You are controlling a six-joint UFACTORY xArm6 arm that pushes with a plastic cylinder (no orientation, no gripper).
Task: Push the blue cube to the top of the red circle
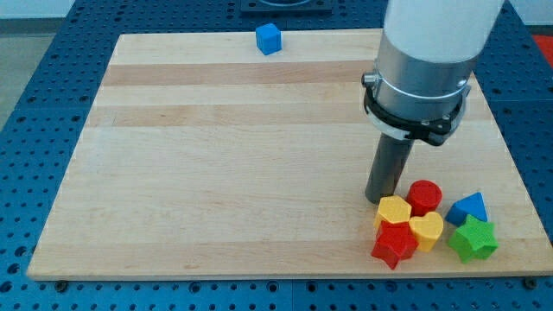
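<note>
In the camera view, the blue cube (269, 39) is seen at the wooden board's (216, 155) top edge, well apart from the red circle (424, 197) at the lower right. My tip (380, 199), a bare rod without jaws, is placed just beside the yellow hexagon (394, 210), left of the red circle. A red star (394, 244), yellow heart (426, 230), blue triangle (467, 208) and green star (473, 239) are clustered there.

The arm (436, 34) runs off the view's top edge. My tip (380, 199) is partly hidden behind the yellow hexagon (394, 210), so their contact cannot be told.
</note>
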